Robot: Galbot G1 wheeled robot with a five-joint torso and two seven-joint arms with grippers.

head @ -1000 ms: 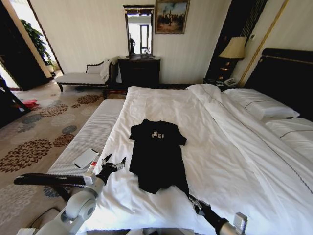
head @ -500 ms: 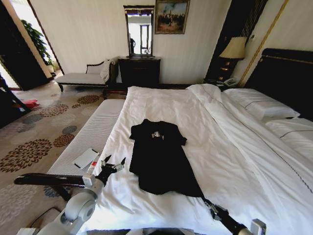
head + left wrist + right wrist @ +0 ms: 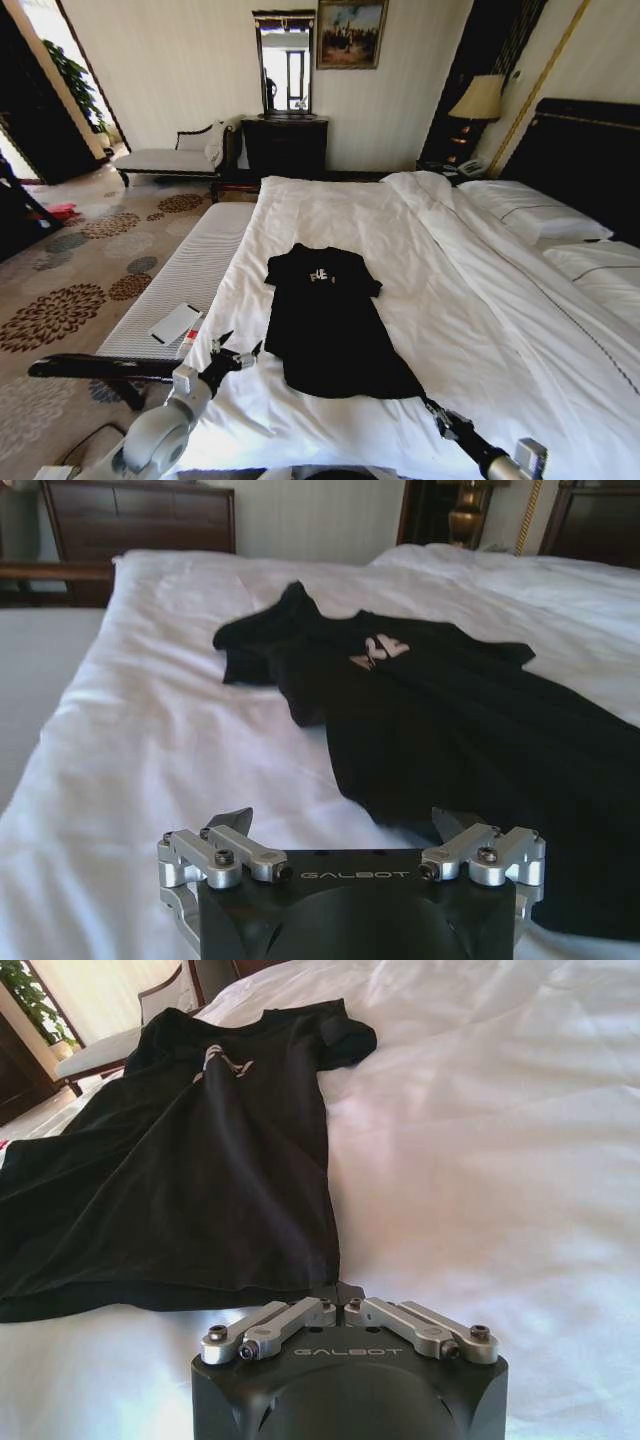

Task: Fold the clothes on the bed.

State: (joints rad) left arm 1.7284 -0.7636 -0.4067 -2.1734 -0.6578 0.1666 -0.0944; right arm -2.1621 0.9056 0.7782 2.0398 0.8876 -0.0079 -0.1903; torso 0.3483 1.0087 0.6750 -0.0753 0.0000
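Right gripper (image 3: 430, 403) sits at the near right corner of the black T-shirt (image 3: 325, 320), its fingers pinched together on the hem; in the right wrist view the two fingers (image 3: 345, 1291) meet at the dark fabric edge, and that corner of the shirt is drawn out toward the robot into a point. Left gripper (image 3: 236, 351) hovers over the white duvet (image 3: 330, 215) just beside the shirt's near left edge, its fingers spread apart and holding nothing; in the left wrist view the two fingertips (image 3: 232, 820) stand wide apart above the bedding, the shirt's lower part lying just beyond them. The T-shirt lies flat and chest-up on the bed (image 3: 560, 150), nearer the foot end and the robot's left side, collar pointing away from the robot, both short sleeves spread out, small white lettering on the chest partly creased. White pillows (image 3: 535, 215) rest by the dark headboard at the far right. A narrow white padded bench (image 3: 185, 265) runs along the left side of the bed, with a flat white device (image 3: 174, 323) lying on it. Beyond the bed stand a dark dresser (image 3: 285, 145) with a mirror above it and a lamp (image 3: 478, 100) on a nightstand.
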